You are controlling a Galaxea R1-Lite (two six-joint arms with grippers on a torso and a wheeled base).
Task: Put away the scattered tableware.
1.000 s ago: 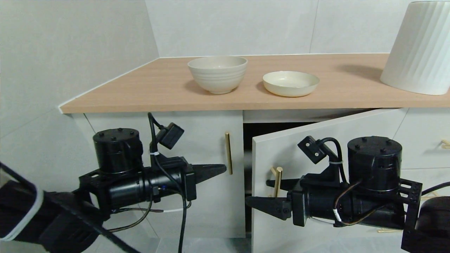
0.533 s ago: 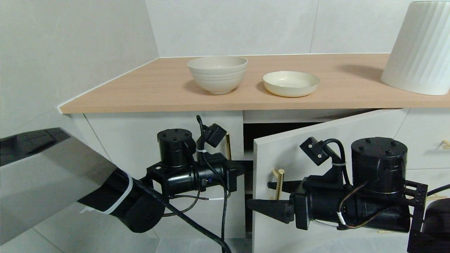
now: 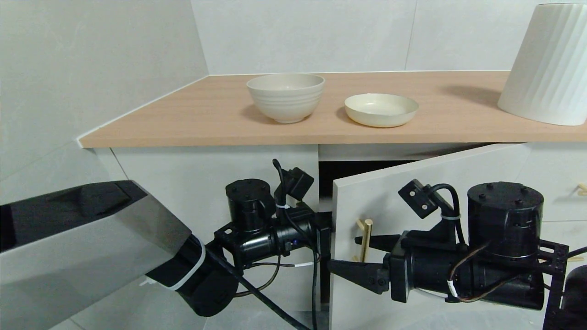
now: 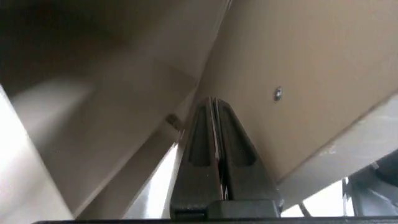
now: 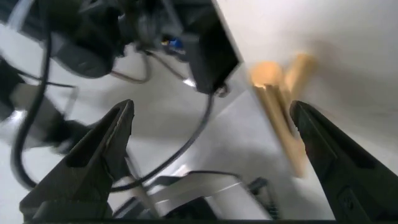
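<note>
Pale wood countertop along a tiled corner, and on it the two pieces waiting to be stowed: a deep ribbed cream bowl and, just beside it, a shallow cream dish, with a tall white fluted shade well off to the right. Both look like glazed ceramic, so rigid, slick and chippable. The bowl wants a pinch over its rim, one finger inside and one outside, while the dish's low lip leaves far less to bite on. Neither claw is near them. Down at the cupboard front, the left gripper has its fingers pressed flat together, poked into the dark gap behind the white cabinet door, which hangs ajar. The right gripper is spread wide, straddling the slim brass handle without clamping it. The tableware sits above and beyond both.
</note>
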